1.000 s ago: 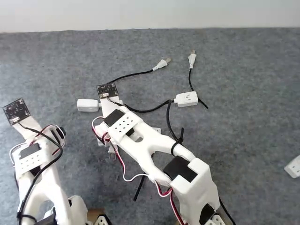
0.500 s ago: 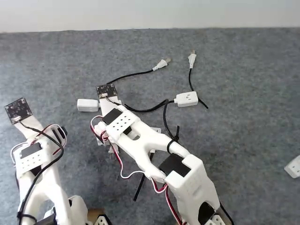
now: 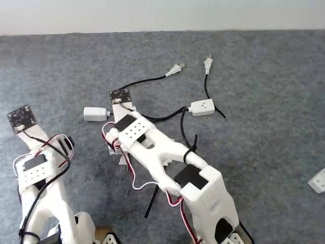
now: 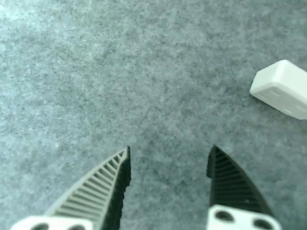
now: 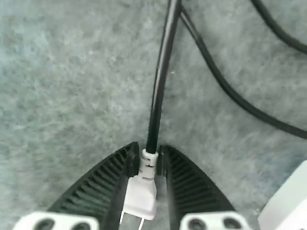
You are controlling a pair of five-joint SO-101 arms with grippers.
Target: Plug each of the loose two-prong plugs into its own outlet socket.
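My right gripper [image 5: 146, 154] is closing on a white two-prong plug [image 5: 141, 197], whose black cord [image 5: 163, 72] runs away over the carpet. In the high view this arm [image 3: 152, 145] lies across the middle, covering the gripper. Two loose plugs [image 3: 176, 68] [image 3: 207, 63] lie at the far side on black cords. A white outlet socket [image 3: 202, 107] sits right of the arm, and another socket [image 3: 95, 114] sits to its left. My left gripper [image 4: 168, 163] hangs open over bare carpet, with the white socket block [image 4: 283, 88] a short way off.
Grey carpet [image 3: 264, 101] covers the whole table. A third white socket [image 3: 317, 180] lies at the right edge. Black cords [image 3: 147, 80] loop between the plugs and the sockets. A white block corner [image 5: 288, 206] shows beside the right gripper.
The right arm has shifted slightly to the right with its gripper now closing on the plug. The left arm has barely moved.
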